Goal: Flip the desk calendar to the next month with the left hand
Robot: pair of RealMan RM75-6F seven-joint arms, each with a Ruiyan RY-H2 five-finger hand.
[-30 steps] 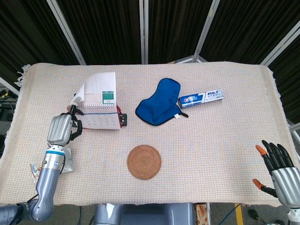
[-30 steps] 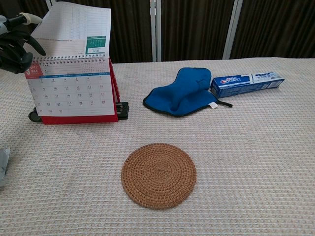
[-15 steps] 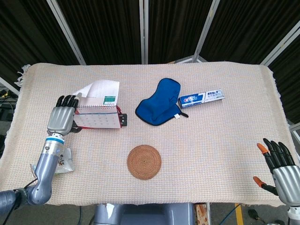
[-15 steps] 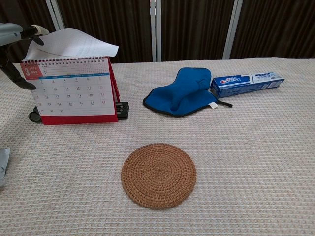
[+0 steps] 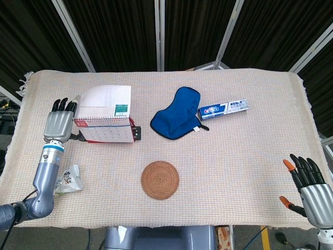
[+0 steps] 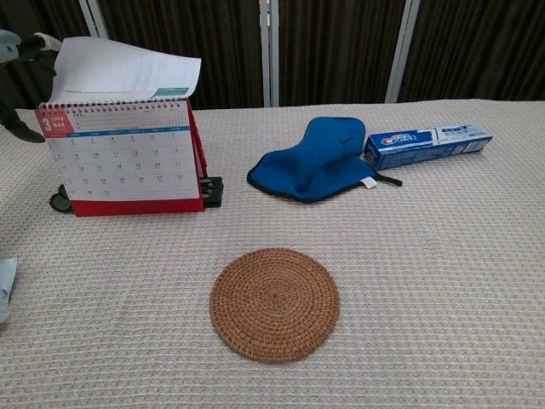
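The desk calendar [image 5: 106, 133] [image 6: 128, 166] stands on its red base at the table's left, its front sheet showing a big 3. Its top page [image 5: 106, 99] [image 6: 123, 68] is lifted off the rings and arches over toward the back. My left hand [image 5: 58, 121] is just left of the calendar, fingers straight and apart. In the chest view only the edge of this left hand [image 6: 19, 47] shows, with a pale fingertip [image 6: 43, 40] right at the page's left corner; no pinch is visible. My right hand [image 5: 309, 190] hovers by the table's front right corner, fingers spread and holding nothing.
A blue cloth mitt [image 5: 177, 112] [image 6: 317, 160] and a toothpaste box [image 5: 223, 109] [image 6: 427, 143] lie right of the calendar. A round woven coaster [image 5: 160, 179] [image 6: 274, 303] sits near the front. A crumpled packet [image 5: 67, 179] lies by my left forearm. A black clip [image 5: 137, 133] sits at the right end of the calendar's base.
The left hand let go of the page, straightened its fingers and moved left and back. The page went from upright to arching over the rings. The right hand barely moved.
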